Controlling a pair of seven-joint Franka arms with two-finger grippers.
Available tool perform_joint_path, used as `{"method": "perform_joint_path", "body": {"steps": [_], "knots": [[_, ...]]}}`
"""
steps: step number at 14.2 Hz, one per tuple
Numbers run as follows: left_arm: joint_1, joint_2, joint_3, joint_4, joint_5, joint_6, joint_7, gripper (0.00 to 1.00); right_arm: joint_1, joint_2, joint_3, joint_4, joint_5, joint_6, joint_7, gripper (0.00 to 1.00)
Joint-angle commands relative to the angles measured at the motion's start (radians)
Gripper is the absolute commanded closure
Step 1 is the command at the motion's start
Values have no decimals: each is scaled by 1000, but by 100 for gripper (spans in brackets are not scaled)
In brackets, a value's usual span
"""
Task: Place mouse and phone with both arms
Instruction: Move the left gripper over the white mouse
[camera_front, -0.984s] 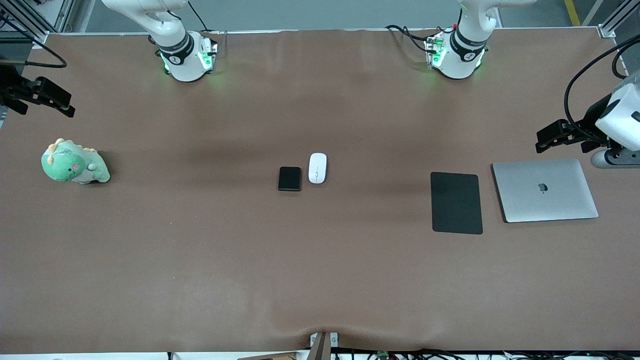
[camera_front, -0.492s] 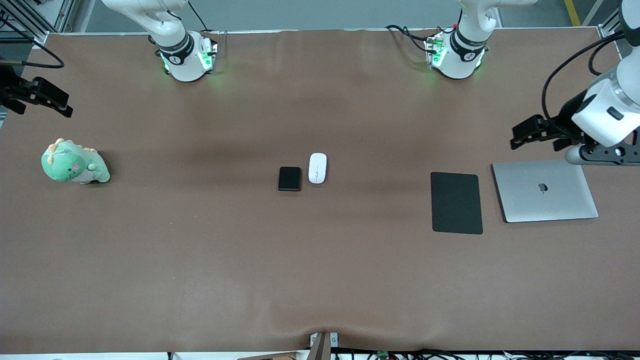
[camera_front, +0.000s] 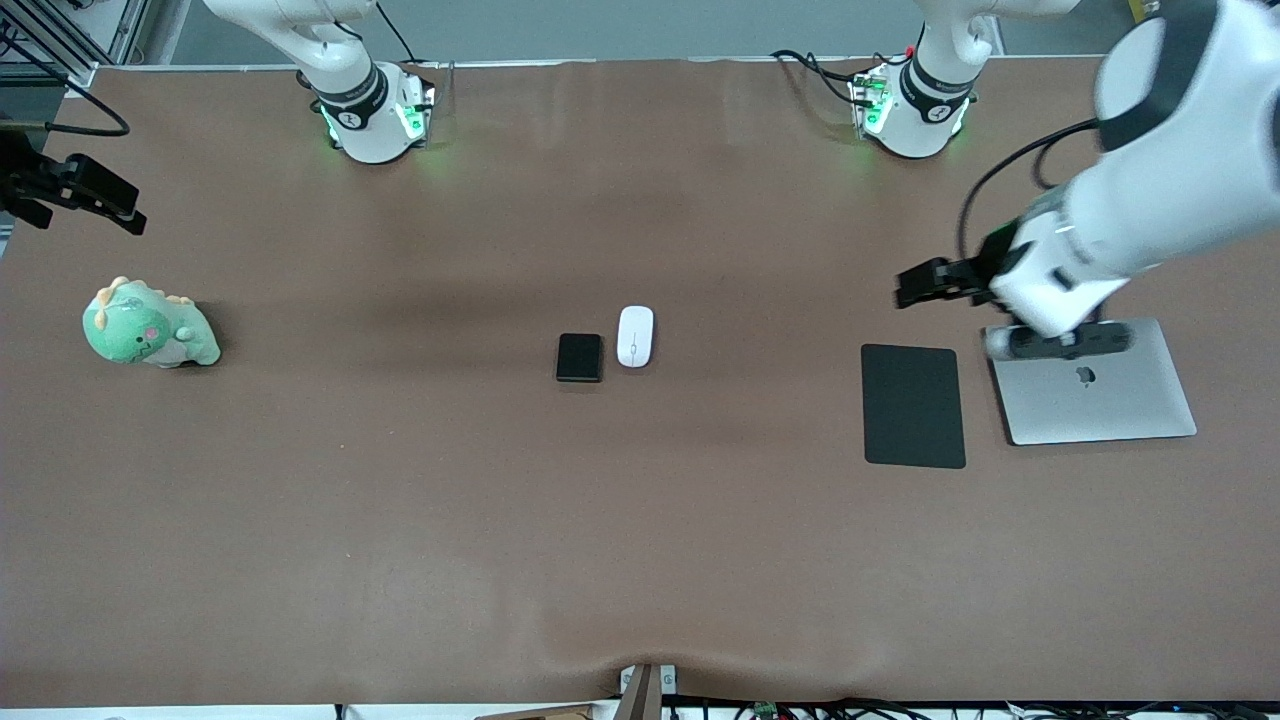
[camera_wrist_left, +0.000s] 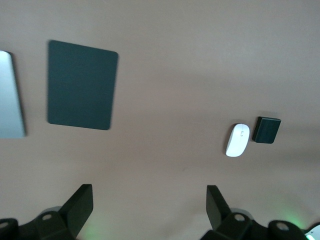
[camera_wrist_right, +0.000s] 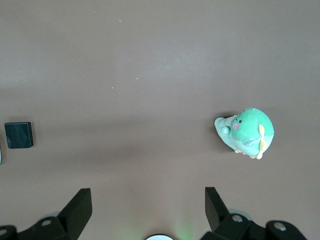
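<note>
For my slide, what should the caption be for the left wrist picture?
Open left gripper above the brown table, looking down at the mouse, phone and mouse pad.

Even, fairly bright overhead light falls on the brown table cover, and soft broad shadow bands cross it around mid-height. Green glow spills from the arm bases at 11 and 1 o'clock in the front view. The left arm is motion-blurred at 2 o'clock. The left wrist view is soft overall, the mouse pad smeared; the white mouse shines glossy.
</note>
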Motion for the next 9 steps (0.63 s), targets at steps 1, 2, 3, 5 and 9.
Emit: {"method": "perform_joint_path", "body": {"steps": [1,2,3,5,9], "knots": [[-73,43,4,15,-4,29,-65,0,-13,-7,8,5,15,-6,-9,0],[-104,61,6,15,1,52,-95,0,-15,-7,8,5,16,-6,-9,0],[-131,83,6,15,13,75,-132,0,-15,-7,8,5,16,-6,-9,0],[-197,123,5,17,57,127,-213,0,-13,-6,8,7,16,-2,-9,0],[-332,224,6,18,143,230,-379,0,-6,-6,12,13,19,0,-7,0]]}}
